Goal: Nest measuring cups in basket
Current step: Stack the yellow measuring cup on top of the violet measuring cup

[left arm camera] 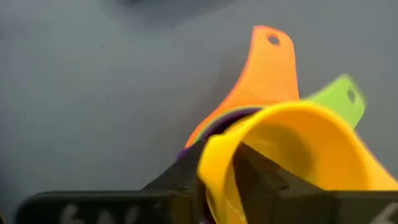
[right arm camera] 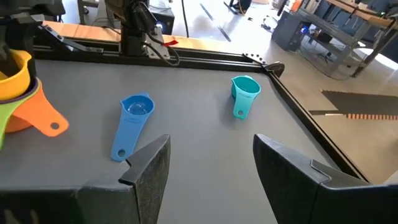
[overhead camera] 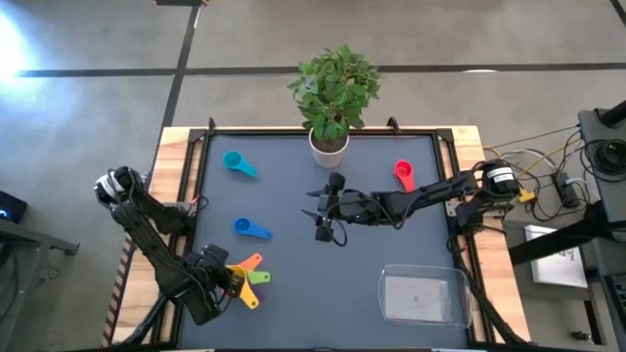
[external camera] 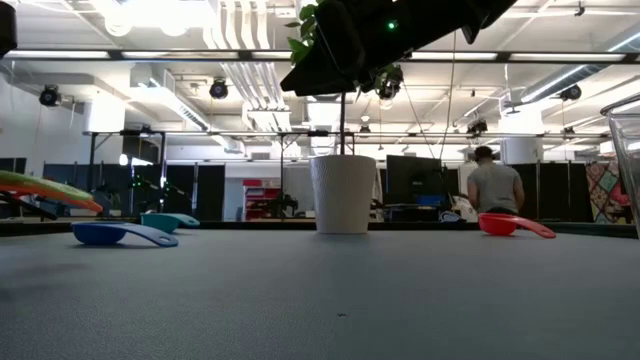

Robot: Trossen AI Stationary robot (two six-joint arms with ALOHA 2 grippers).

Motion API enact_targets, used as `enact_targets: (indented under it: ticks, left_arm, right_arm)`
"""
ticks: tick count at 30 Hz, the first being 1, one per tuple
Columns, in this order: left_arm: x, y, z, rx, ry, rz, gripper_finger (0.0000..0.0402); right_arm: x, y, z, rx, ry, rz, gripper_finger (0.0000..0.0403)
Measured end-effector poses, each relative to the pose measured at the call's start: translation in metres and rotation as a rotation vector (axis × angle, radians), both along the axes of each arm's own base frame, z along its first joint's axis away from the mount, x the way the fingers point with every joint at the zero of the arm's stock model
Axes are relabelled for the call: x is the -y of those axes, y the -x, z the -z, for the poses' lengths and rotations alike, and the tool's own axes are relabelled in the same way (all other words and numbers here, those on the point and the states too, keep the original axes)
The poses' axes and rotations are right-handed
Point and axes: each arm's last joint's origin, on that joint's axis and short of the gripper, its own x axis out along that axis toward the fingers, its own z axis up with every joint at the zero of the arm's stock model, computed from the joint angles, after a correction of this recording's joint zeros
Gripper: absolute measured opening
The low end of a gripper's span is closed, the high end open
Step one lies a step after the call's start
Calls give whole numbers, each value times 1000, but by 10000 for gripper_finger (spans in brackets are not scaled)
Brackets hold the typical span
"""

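The bench (overhead camera: 293,284) is a dark grey mat framed in pale wood, standing on a concrete floor (overhead camera: 98,98); the low view looks past it into a workshop with ceiling ducts, monitors and a person (external camera: 494,185) seen from behind. A white plant pot (overhead camera: 329,147) sits at the far middle edge. Only the high view shows the basket (overhead camera: 423,295), clear and holding nothing, at the near right; the low view catches just its wall at the right edge. The teal cup (overhead camera: 238,163) lies far left, the blue cup (overhead camera: 251,229) nearer, the red cup (overhead camera: 403,175) far right. At the near left, the left wrist view shows the yellow cup (left arm camera: 298,149) sitting in a stack with a purple rim (left arm camera: 230,118) under it and the orange cup (left arm camera: 261,81) and green cup (left arm camera: 339,99) handles fanning out. The left end effector (overhead camera: 217,277), its arm folded low along the left edge, has one finger inside the yellow cup and one outside it, straddling the wall; whether it grips cannot be told. The right end effector (overhead camera: 321,217) hovers mid-bench, arm stretched leftward, fingers apart with nothing between them, facing the blue and teal cups.
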Motion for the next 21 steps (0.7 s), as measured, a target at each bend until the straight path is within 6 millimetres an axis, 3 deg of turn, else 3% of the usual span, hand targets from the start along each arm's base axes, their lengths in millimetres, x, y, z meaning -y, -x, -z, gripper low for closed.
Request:
enact_targets:
  ticks: [11, 15, 21]
  left_arm:
    - [2, 0, -5, -17, 37, 33, 225]
    - [7, -3, -14, -23, 64, 58, 249]
    - [9, -5, -31, -27, 46, 67, 251]
  right_arm:
    - [0, 0, 0, 4, -6, 2, 219]
    - [0, 0, 0, 3, -4, 1, 219]
    - [0, 0, 0, 4, -4, 1, 219]
